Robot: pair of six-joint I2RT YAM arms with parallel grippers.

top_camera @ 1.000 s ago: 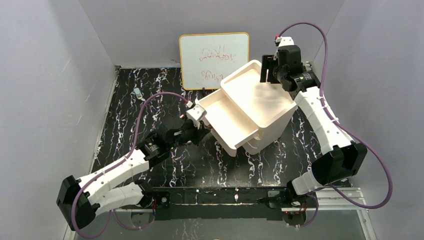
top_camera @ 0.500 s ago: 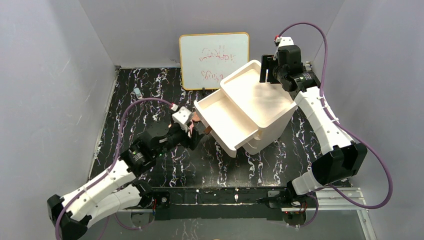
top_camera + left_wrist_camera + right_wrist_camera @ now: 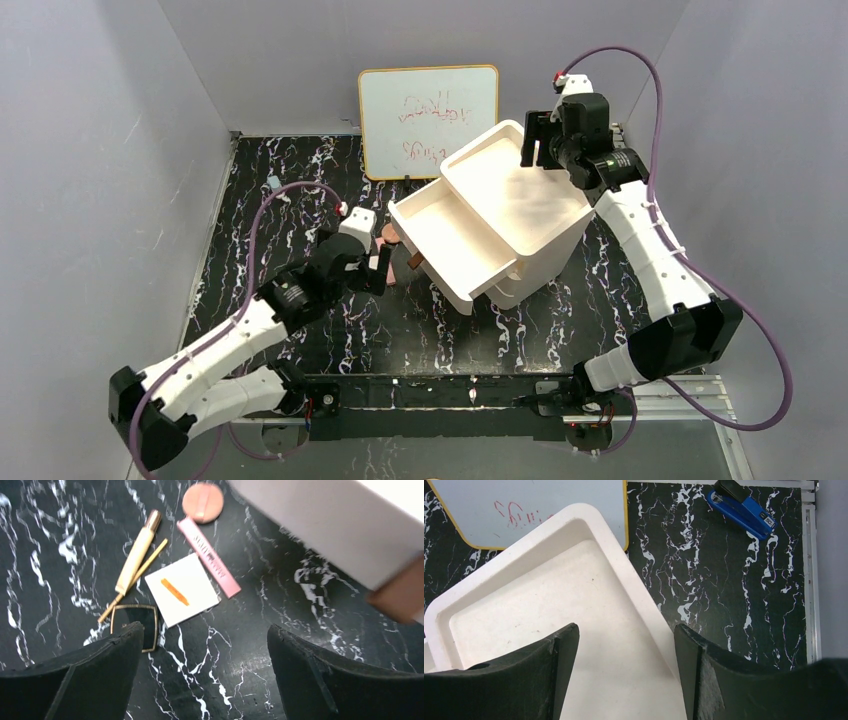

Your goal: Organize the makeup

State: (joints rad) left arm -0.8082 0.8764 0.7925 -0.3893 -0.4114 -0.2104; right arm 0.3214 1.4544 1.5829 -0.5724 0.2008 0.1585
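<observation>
One drawer box: white (image 3: 540, 235), standing on the black marbled tabletop (image 3: 240, 670). Its top tray (image 3: 524, 605) opens upward and one drawer (image 3: 445, 235) is pulled out toward the left arm. Only white floor shows in each.
Handle: one brown handle (image 3: 397, 592) shows on the drawer front.
Makeup: six pieces (image 3: 182, 590), all on the tabletop just beside the drawer front, outside the box.
Count: one round compact (image 3: 202, 502), one pink bar (image 3: 208, 557), one white palette (image 3: 190, 580), one black compact (image 3: 134, 627), two gold-tan pencils (image 3: 135, 560), one thick and one thin, lying side by side.
Left gripper (image 3: 202, 630): jaws spread wide above the makeup, pinching nothing.
Right gripper (image 3: 624, 630): jaws spread over the top tray's edge, nothing pinched.
Others: one whiteboard (image 3: 428, 120) at the back wall, one blue stapler (image 3: 741, 507).
</observation>
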